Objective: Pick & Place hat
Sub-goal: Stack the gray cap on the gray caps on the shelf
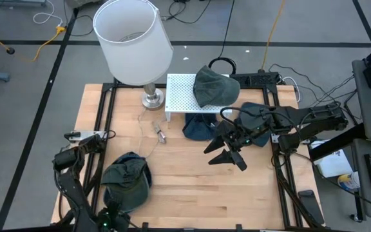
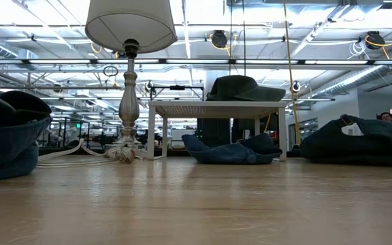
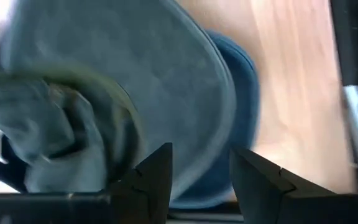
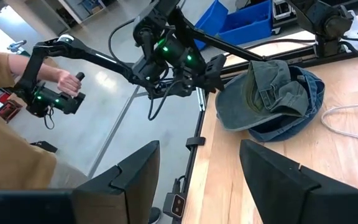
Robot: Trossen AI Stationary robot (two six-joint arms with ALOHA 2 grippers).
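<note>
1. I see the green hat [image 1: 129, 174] lying on the near-left part of the surface [image 1: 192, 193], on top of a blue hat [image 1: 142, 188] whose edge shows beneath it.
2. From the right wrist view the green hat's [image 4: 263, 93] brim points toward the surface's near edge; its long axis runs roughly near to far across the surface.
3. My left gripper [image 3: 201, 171] sits at the near-left edge just by the pile, fingers apart with a clear gap, holding nothing; the hat's brim fills the view just ahead of them.
4. My right gripper [image 1: 227, 154] hovers over the middle of the surface, right of centre, fingers spread wide and empty.
5. Hat count: I make out five. Two are in the near-left pile, one green hat [image 1: 212, 87] is on the white shelf [image 1: 180, 93], one blue hat [image 1: 198, 127] lies on the surface under the shelf's front edge, and one dark hat [image 1: 257, 116] is at the right under the right arm.
6. In the low view the shelf hat [image 2: 243, 88] sits upright, brim pointing to the right of that picture.
7. One lamp [image 1: 134, 45] stands at the far left beside the shelf, its cord [image 1: 148, 138] trailing across the wood.
8. In the right wrist view a person's hand [image 4: 64, 79] grips a handle off the surface.
</note>
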